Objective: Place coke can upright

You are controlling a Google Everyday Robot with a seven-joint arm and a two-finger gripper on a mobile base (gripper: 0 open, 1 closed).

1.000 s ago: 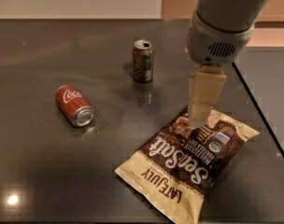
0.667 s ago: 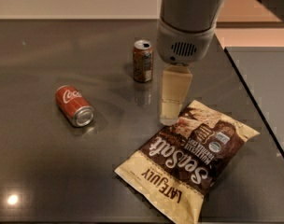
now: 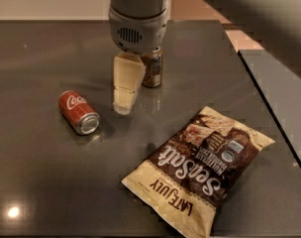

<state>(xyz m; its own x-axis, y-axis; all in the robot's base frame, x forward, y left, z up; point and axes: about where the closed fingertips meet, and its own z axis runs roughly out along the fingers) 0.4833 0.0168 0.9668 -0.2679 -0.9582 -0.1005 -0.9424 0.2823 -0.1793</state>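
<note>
The red coke can bears white script, the cream gripper hangs over the dark grey table, and the chip bag is brown-and-tan.

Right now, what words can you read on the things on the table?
"Coca" in white script: coke can, lying on its side.
"Sea Salt": chip bag.
"LATE JULY": same bag, upside down.
Bag's small print: too blurred.
Dark can, behind the pincer hanging between both cans: label unreadable.

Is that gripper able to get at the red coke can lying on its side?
Probably yes. The gripper hangs close beside the coke can, with only bare table between them. The brown can behind it and the chip bag lie off that path.
</note>
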